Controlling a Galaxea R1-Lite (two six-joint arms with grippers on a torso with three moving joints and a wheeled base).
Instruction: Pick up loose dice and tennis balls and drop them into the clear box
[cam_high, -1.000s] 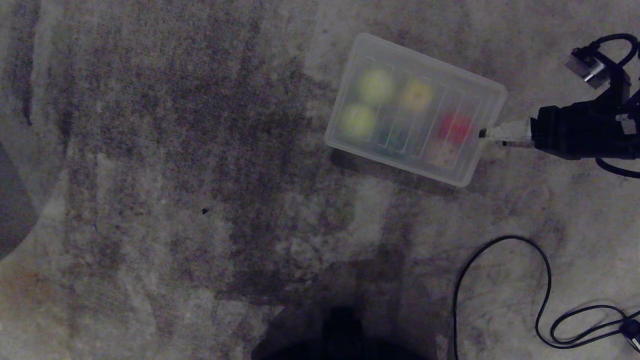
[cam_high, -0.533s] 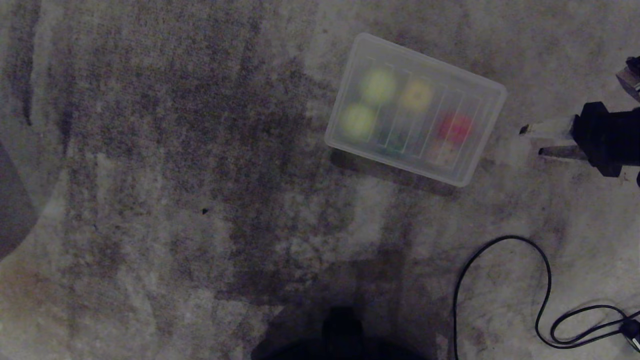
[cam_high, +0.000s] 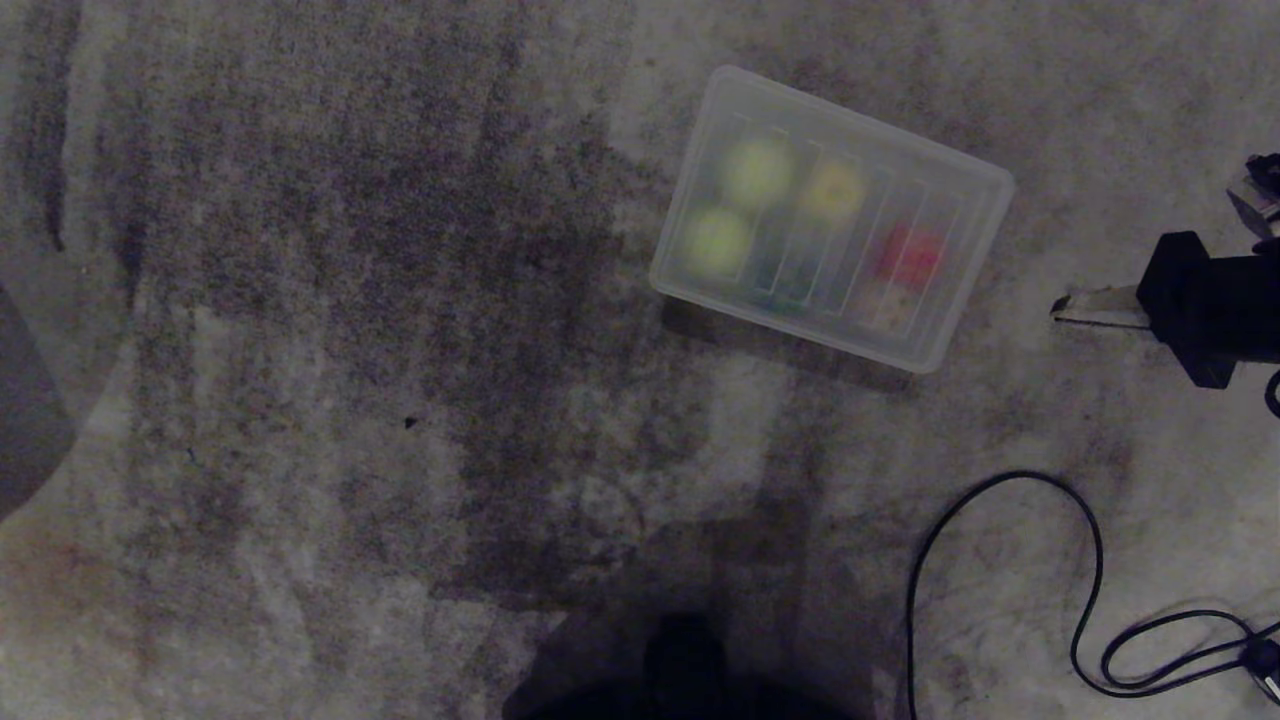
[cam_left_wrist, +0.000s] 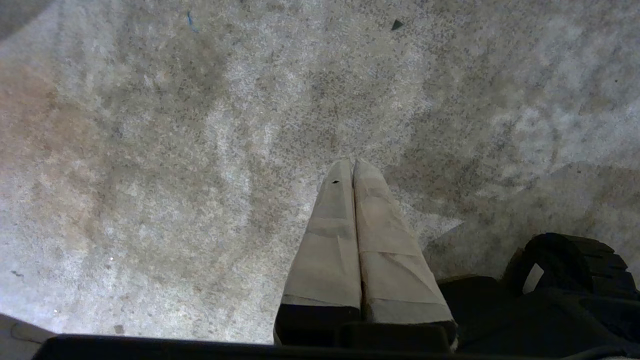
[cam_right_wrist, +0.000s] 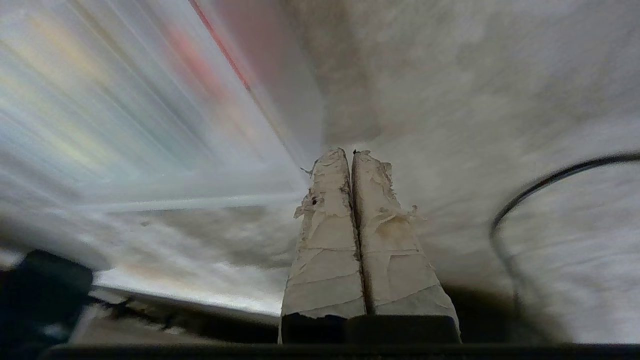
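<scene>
- Clear box (cam_high: 975, 205): upper right of centre in the head view, lying askew on the floor (cam_high: 300, 400), its translucent lid (cam_high: 760, 100) on top; contents show only as blurred colour patches through the lid.
- Tennis balls (cam_high: 755, 172): two yellow-green blurs at the box's left end, one above the other.
- Dice: yellow die (cam_high: 835, 192) to the right of the upper ball; green die (cam_high: 785, 275) below it, faint; red die (cam_high: 908, 255) toward the box's right end; tan die (cam_high: 885, 305) just below the red one.
- Right gripper (cam_high: 1062, 307): at the right edge of the head view, well clear of the box's right end, pointing left. Jaws together, nothing between them; the right wrist view shows the taped fingers (cam_right_wrist: 325, 235) pressed flat against each other.
- Left gripper (cam_left_wrist: 352, 167): seen only in the left wrist view, above bare floor. Jaws together, empty.
- Cable (cam_high: 1000, 480): black, looping across the floor at lower right of the head view.
</scene>
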